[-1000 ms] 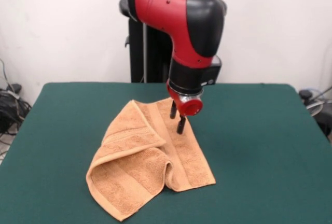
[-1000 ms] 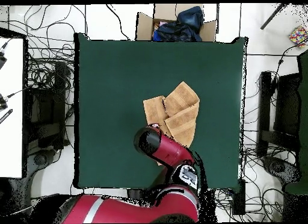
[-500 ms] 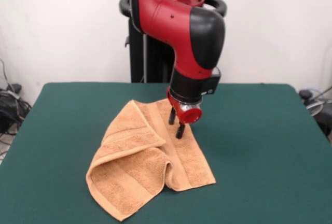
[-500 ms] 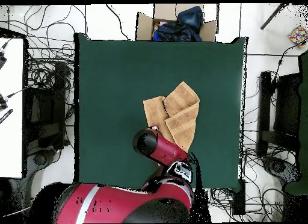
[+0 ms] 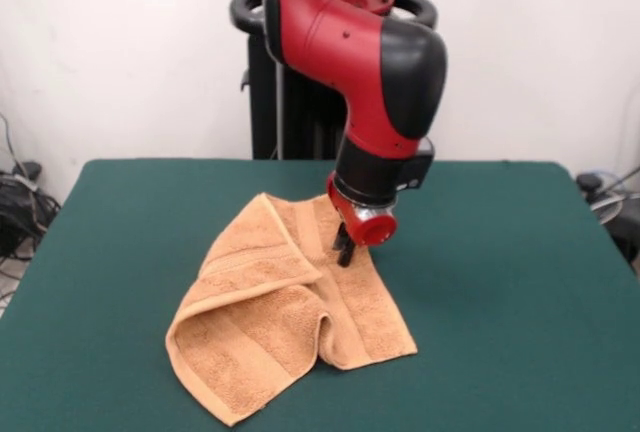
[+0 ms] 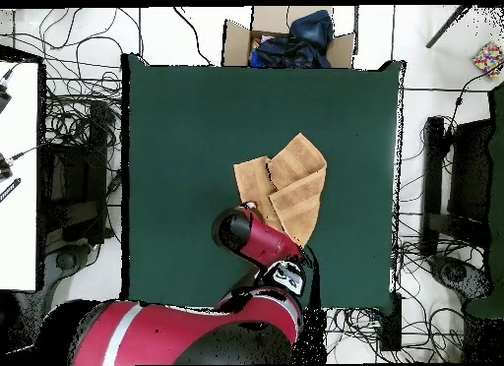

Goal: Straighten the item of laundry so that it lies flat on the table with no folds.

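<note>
Tool [image 5: 344, 250] low on the folded towel [image 5: 285, 312], near the middle of the green counter [image 5: 520, 282].
The orange-tan towel lies folded, with one flap doubled over on its left side in the front view. The dark fingertips seem to touch the cloth at its far part; whether they are open or closed, I cannot tell. From overhead, the red arm [image 6: 251, 239] covers the tool.

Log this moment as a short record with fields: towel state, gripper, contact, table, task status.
towel state: towel folded over itself, a raised loop at its near side, not flat
gripper: gripper low over the towel's far half, fingers close together
contact: tips at the cloth; whether they pinch it cannot be told
table: green table, towel near its middle
task status: folds remain, not done
</note>
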